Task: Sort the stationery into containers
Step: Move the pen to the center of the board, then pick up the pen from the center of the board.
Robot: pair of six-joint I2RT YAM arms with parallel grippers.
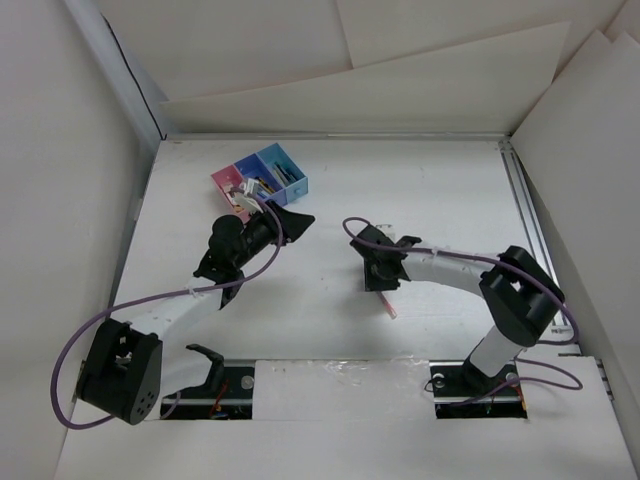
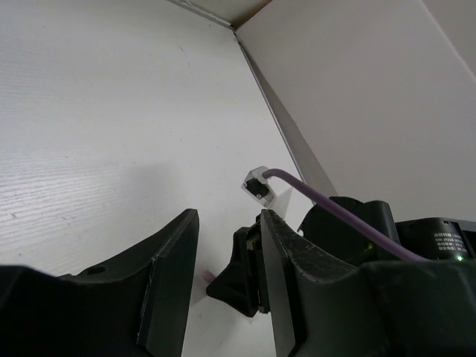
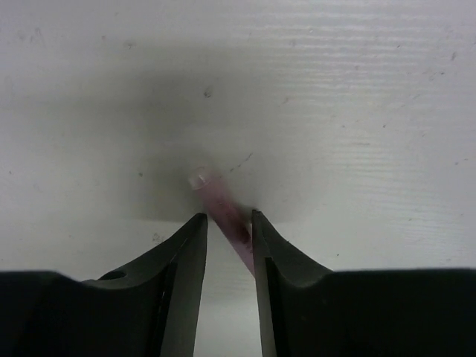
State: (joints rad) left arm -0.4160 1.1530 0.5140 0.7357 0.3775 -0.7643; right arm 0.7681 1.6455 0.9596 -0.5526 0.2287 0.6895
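Observation:
The pink-red pen (image 1: 390, 306) lies on the white table, its upper end under my right gripper (image 1: 383, 282). In the right wrist view the pen (image 3: 222, 202) runs slantwise between the fingertips of the right gripper (image 3: 229, 221). It touches the right finger and a gap shows beside the left one, so the jaws are narrowly open around it. My left gripper (image 1: 291, 221) is open and empty, just in front of the joined bins: pink (image 1: 226, 181), dark blue (image 1: 254, 166) and light blue (image 1: 287, 168). Several small items lie inside them.
White walls enclose the table on the left, back and right. The left wrist view looks across the table, past the left gripper (image 2: 227, 271), at the right arm's gripper (image 2: 245, 286) and a purple cable (image 2: 335, 208). A metal rail (image 1: 525, 215) runs along the right edge.

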